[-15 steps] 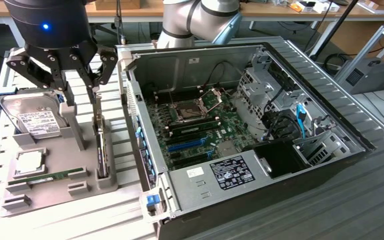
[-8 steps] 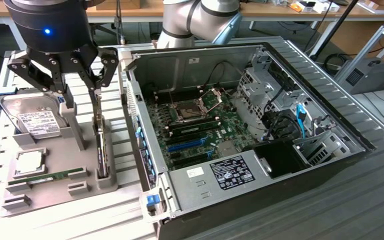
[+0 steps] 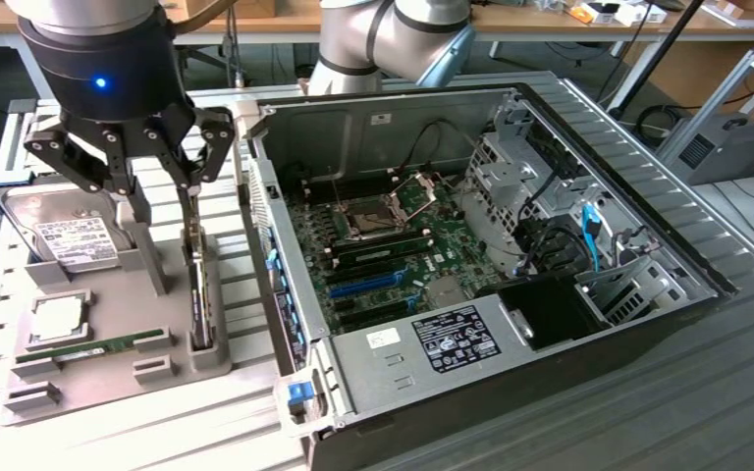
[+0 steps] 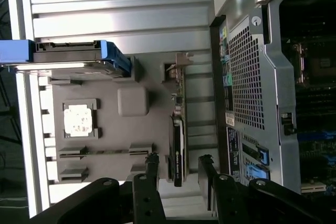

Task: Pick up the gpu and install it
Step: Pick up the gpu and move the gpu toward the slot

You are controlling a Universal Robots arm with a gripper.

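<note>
Robot's gripper (image 3: 141,184) hangs spread wide, grasping nothing, above the gpu (image 3: 199,285), which stands on edge in a grey tray (image 3: 105,294) just beside the open computer case (image 3: 350,123).

Green-black gpu (image 4: 177,153), grey tray (image 4: 131,135)
</note>
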